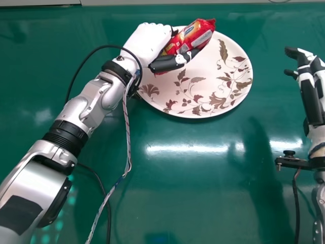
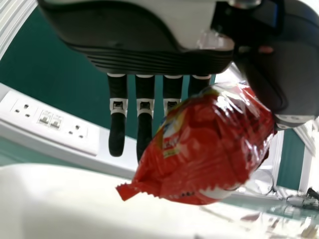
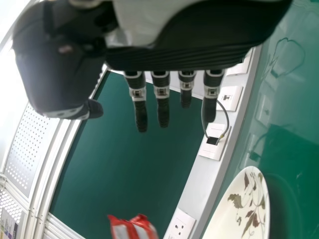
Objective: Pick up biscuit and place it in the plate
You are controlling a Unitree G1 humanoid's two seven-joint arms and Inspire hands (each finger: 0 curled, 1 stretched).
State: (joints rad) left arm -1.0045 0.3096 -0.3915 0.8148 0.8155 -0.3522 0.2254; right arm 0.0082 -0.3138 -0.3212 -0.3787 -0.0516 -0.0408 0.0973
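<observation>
My left hand (image 1: 150, 43) is over the upper left part of the plate (image 1: 203, 101), a white oval with brown leaf patterns. The red biscuit packet (image 1: 192, 38) lies between its thumb and fingers, above the plate. In the left wrist view the packet (image 2: 199, 144) is beside the thumb, and the fingers of the left hand (image 2: 118, 132) reach behind it. My right hand (image 1: 310, 84) is at the right edge, away from the plate, with relaxed fingers and nothing held. The right wrist view has the right hand (image 3: 162, 99), the packet's end (image 3: 132, 228) and the plate (image 3: 244, 206).
A green table (image 1: 203, 188) lies under everything. Cables run along my left arm and across the table beside it. A small black bracket (image 1: 292, 161) sticks out by the right wrist. Wall sockets (image 2: 50, 122) line the far side.
</observation>
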